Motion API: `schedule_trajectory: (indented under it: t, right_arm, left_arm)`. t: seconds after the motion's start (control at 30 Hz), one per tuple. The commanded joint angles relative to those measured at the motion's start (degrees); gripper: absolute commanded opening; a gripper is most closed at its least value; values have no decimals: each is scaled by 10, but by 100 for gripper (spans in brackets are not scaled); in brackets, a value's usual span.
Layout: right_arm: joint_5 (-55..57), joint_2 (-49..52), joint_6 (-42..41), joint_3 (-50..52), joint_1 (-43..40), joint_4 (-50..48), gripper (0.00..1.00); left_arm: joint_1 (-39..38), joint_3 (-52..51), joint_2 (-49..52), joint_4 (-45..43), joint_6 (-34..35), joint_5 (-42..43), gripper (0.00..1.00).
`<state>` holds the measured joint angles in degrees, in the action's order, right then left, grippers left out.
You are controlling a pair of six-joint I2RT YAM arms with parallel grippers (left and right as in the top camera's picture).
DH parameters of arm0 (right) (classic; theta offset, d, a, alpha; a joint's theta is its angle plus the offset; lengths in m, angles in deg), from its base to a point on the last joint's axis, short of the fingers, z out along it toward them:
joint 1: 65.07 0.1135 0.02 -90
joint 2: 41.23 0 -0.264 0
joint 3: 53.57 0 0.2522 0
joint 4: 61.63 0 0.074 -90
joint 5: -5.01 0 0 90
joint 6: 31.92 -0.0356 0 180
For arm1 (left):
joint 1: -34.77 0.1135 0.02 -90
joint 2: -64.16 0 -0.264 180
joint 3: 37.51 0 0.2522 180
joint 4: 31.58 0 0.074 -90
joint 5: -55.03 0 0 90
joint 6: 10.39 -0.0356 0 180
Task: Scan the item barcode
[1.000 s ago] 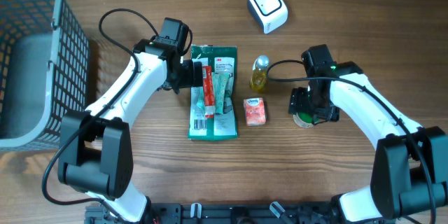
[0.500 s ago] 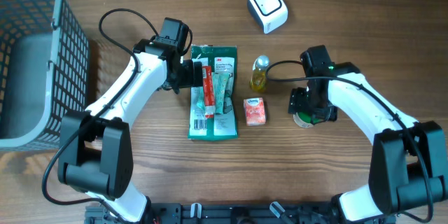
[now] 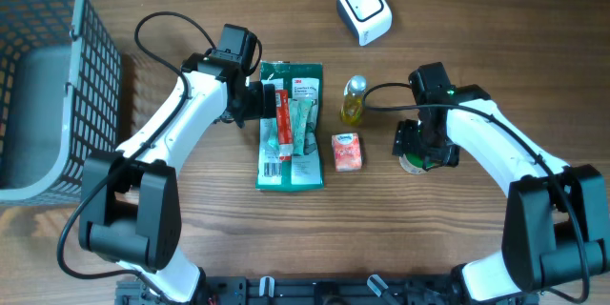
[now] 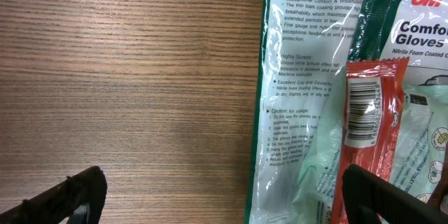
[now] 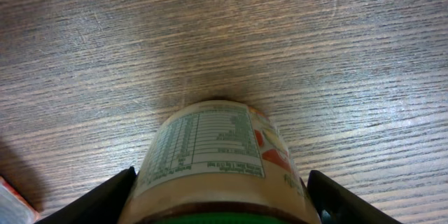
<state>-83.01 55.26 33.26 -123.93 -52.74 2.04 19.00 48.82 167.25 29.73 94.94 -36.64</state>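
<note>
Barely begun, I'd judge: the right claw (image 3: 416, 155) grips the green-lidded jar (image 5: 210, 147), upright toward the desk's (image 3: 477, 38) right edge and not yet lifted; the white scanner (image 3: 364, 10) sits untouched at the far edge; the left claw (image 4: 220, 185) gapes wide above the glove packet (image 4: 308, 77).

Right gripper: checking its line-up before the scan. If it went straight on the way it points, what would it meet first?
The right gripper would meet the jar, which sits between its jaws; behind that, likely the wooden table. Whether the jaws touch the jar is unclear.
</note>
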Motion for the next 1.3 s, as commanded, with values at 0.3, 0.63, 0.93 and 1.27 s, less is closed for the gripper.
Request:
schedule_trajectory:
  t: [0.3, 0.63, 0.93, 1.27]
  right_arm:
    - [-19, 8, -12, 16, 2, -16, 67]
    - [-51, 7, -13, -9, 2, -7, 48]
    - [-99, -17, -12, -45, -10, 29, 40]
    - [-375, -26, -9, -53, -31, 109, 16]
  left_arm:
    - [-2, -4, -10, 0, 1, -4, 100]
    - [-2, -4, -10, 0, 1, -3, 100]
    - [-2, -4, -10, 0, 1, -3, 100]
    - [-2, -4, -10, 0, 1, -3, 100]
